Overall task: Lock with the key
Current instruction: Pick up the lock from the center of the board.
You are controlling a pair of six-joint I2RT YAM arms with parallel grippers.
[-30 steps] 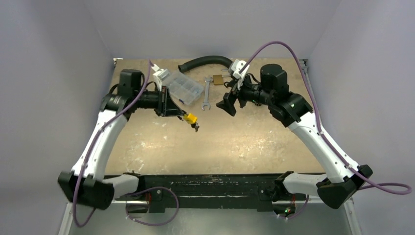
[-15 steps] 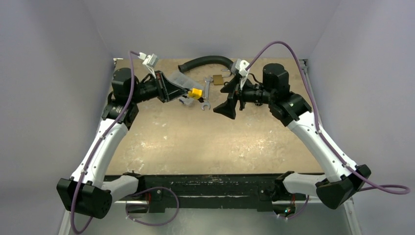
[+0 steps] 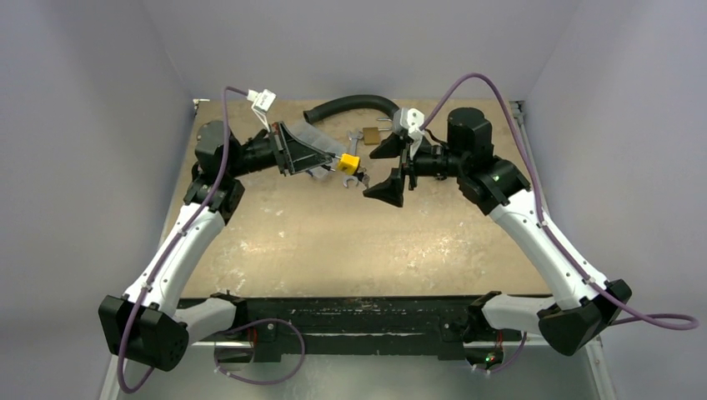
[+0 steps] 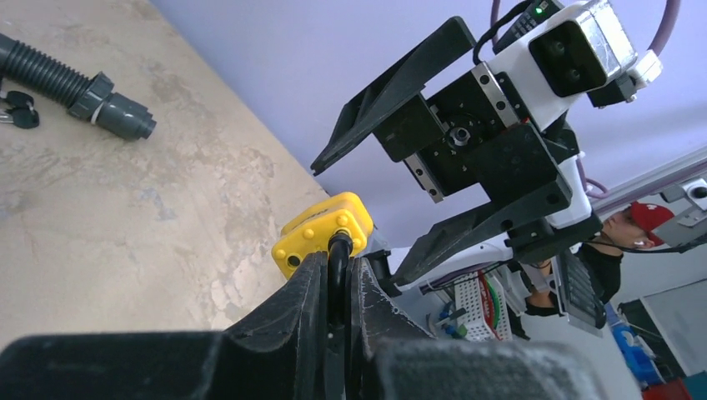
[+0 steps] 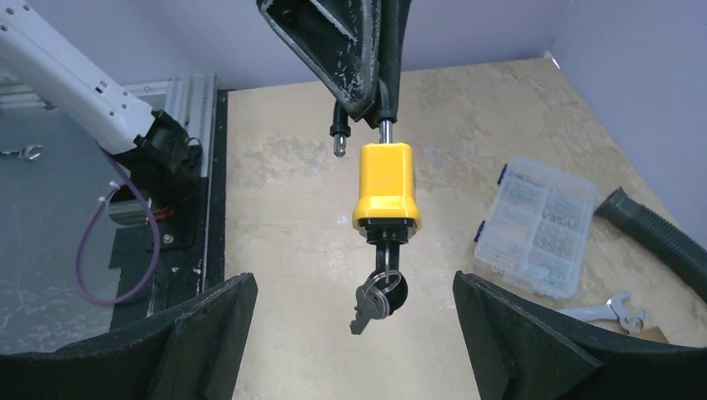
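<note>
My left gripper [image 3: 336,157] is shut on the black shackle of a yellow padlock [image 3: 348,162] and holds it in the air above the back of the table. In the right wrist view the padlock [image 5: 385,187] hangs from the left gripper [image 5: 367,108]. One shackle leg [image 5: 338,142] is free of the body. A black-headed key [image 5: 382,293] sits in the keyhole, with a spare key on its ring. My right gripper [image 5: 353,282] is open, facing the key, a short way off. The padlock [image 4: 325,233] also shows in the left wrist view.
A clear plastic parts box [image 5: 534,237] lies behind the padlock. A wrench [image 5: 613,308] lies beside it. A black corrugated hose [image 3: 350,104] curves along the back edge. A brass padlock [image 3: 373,135] lies near the right gripper. Bare tabletop [image 3: 350,242] lies toward the arm bases.
My left arm has swung the yellow padlock up and towards the right gripper. My right gripper has turned a little and stayed open.
</note>
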